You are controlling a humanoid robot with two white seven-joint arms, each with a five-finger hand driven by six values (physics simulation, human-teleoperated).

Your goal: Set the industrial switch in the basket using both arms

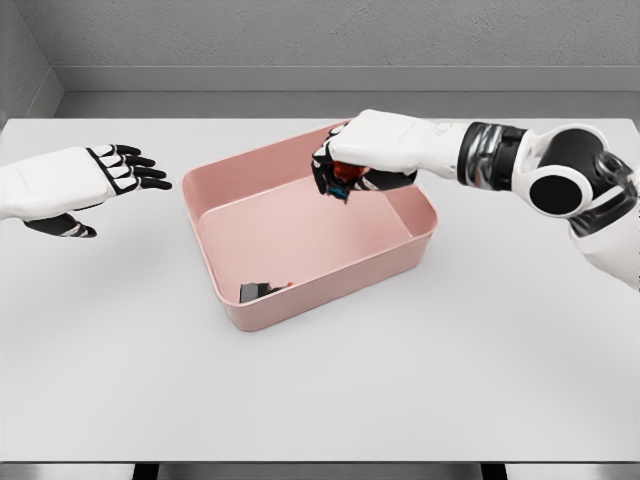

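Holding switch (343, 172) over basket (225, 290) far rim, right robot hand (350, 160); L robot hand (95, 180) clear.

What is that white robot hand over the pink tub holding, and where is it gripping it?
The right hand clutches a small red-and-black object, fingers wrapped around it above the pink plastic basket; the exact grip spot is hidden. The left hand holds nothing.

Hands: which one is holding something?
The right hand, curled around a red-and-black object over the pink basket. The left hand is open, empty, beside it.
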